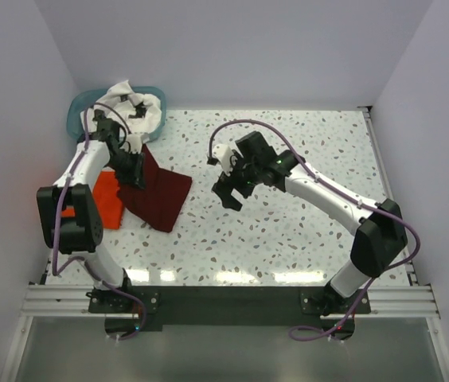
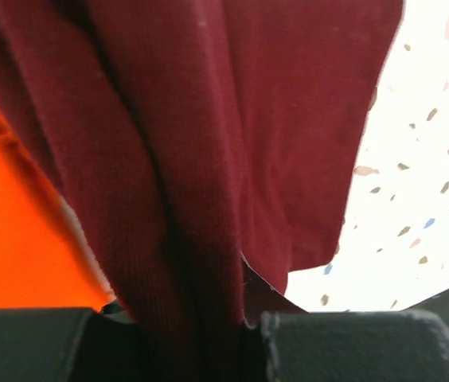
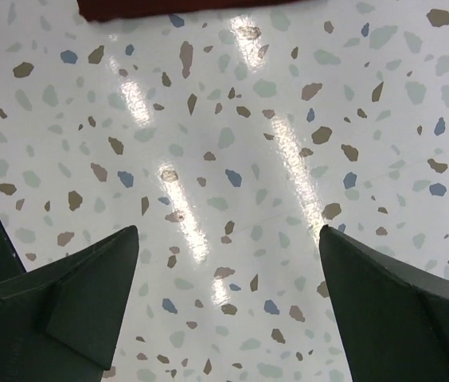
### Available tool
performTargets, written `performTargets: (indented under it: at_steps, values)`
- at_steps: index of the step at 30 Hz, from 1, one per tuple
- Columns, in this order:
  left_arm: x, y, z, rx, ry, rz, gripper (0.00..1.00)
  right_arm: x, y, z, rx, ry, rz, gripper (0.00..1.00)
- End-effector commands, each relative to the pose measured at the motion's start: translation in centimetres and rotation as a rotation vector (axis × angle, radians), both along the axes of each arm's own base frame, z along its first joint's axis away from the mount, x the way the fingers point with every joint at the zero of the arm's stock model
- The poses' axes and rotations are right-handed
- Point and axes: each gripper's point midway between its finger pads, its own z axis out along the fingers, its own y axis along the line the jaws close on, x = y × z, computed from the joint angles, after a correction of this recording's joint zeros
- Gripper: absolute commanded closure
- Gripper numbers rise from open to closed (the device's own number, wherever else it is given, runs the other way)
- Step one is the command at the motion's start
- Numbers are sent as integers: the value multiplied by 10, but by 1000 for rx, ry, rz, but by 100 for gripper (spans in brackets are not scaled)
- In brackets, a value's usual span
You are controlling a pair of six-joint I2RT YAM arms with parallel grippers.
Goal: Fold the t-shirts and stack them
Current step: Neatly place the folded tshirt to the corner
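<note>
The dark maroon t-shirt [image 1: 163,193] lies partly folded at the table's left, and its cloth fills the left wrist view [image 2: 208,119]. My left gripper [image 1: 134,170] is shut on a bunched fold of it [image 2: 201,334], which runs down between the two dark fingers [image 2: 352,346]. Beside it on the left lies the orange-red t-shirt [image 1: 110,199] [image 2: 17,239], partly under the maroon one. The white t-shirt with black print [image 1: 135,103] is heaped in the teal basket [image 1: 77,111]. To the right of the maroon shirt, my right gripper [image 1: 229,195] [image 3: 228,263] hangs open over bare table, holding nothing.
The speckled tabletop [image 1: 304,159] stretches to the right. The maroon shirt's edge [image 3: 177,6] shows at the top of the right wrist view. White walls close the table in at the back and on both sides.
</note>
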Motion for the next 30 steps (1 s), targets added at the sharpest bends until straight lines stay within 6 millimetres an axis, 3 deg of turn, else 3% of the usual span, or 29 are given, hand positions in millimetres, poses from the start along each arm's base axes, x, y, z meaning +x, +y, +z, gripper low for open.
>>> performTargets:
  at_steps: [1, 9, 17, 30]
  values:
    - [-2, 15, 50, 59, -136, -99, 100, -3, -14, 14, -19, -51, -3, 1]
    - [-5, 36, 98, 146, -279, -98, 100, -4, -20, 13, -42, -63, 4, 1]
    - [-13, 58, 113, 157, -308, -55, 100, -9, -23, 11, -53, -52, 11, 1]
    - [-6, 65, 148, 104, -382, -61, 100, -14, -30, 8, -63, -49, 11, 1]
